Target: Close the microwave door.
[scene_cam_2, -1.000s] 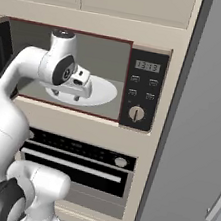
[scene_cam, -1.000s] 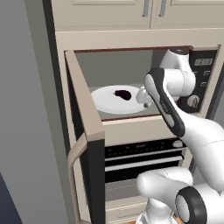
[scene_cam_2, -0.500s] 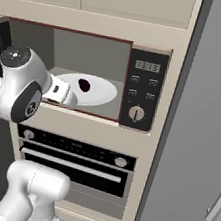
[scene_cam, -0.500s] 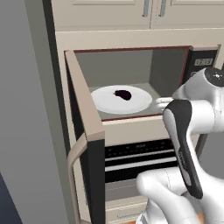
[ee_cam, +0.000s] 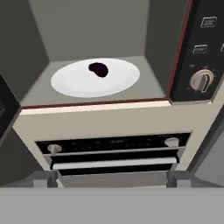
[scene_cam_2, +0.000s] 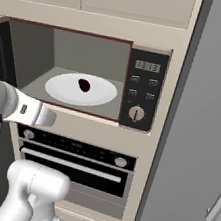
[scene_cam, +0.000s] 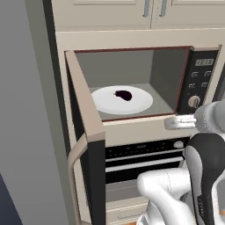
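Hovering before the microwave (scene_cam_2: 88, 73), gripper (scene_cam: 178, 122) aperture not discernible; microwave door (scene_cam: 85, 132) stands wide open at left, so next move likely means reaching behind it to push.

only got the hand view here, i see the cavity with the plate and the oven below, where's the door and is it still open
Observer: Yes, open. In the left base view the microwave door swings out toward the camera on the left side of the microwave, edge-on, with its curved handle low on the outer face.
Operator: ok and where's my hand relative to it
Observer: The gripper sits in front of the frame strip below the cavity, toward the control-panel side, apart from the door.
Operator: anything on the display, mine cuts it off
Observer: The right base view shows the display lit with digits; they look like 13:13, but they're small.
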You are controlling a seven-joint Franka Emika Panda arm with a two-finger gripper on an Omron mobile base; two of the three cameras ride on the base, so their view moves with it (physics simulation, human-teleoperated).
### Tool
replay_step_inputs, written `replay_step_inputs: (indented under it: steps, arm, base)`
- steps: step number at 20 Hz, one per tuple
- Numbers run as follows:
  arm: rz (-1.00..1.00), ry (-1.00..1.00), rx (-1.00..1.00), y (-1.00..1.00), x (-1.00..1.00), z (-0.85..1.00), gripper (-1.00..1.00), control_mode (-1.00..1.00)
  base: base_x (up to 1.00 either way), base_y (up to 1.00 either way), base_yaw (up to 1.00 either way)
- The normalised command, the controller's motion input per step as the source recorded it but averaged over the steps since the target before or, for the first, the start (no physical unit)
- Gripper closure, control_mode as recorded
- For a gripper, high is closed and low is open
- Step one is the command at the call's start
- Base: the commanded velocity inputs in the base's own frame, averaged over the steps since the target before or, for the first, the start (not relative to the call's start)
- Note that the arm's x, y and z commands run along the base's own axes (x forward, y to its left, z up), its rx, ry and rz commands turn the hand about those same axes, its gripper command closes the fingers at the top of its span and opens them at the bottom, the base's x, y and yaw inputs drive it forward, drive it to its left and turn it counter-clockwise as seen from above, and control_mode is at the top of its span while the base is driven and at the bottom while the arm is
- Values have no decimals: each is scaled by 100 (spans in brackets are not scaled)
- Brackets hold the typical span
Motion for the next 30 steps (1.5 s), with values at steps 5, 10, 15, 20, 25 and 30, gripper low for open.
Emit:
replay_step_inputs:
  steps: [5,10,15,20,25,30]
  arm:
    - [-3,-25,-11,31,-100,-12,-100,-100]
    - [-16,-37,4,5,-100,-44,-100,-100]
    - [2,-9,5,-12,-54,-25,-100,-100]
    - [-1,-19,-5,39,-84,-40,-100,-100]
    - [-5,-27,-7,43,-90,-36,-100,-100]
    - [-18,-8,-20,96,-24,-36,-100,-100]
  base:
    - [0,0,0]
    - [0,0,0]
    - [0,0,0]
    - [0,0,0]
    - [0,0,0]
    - [0,0,0]
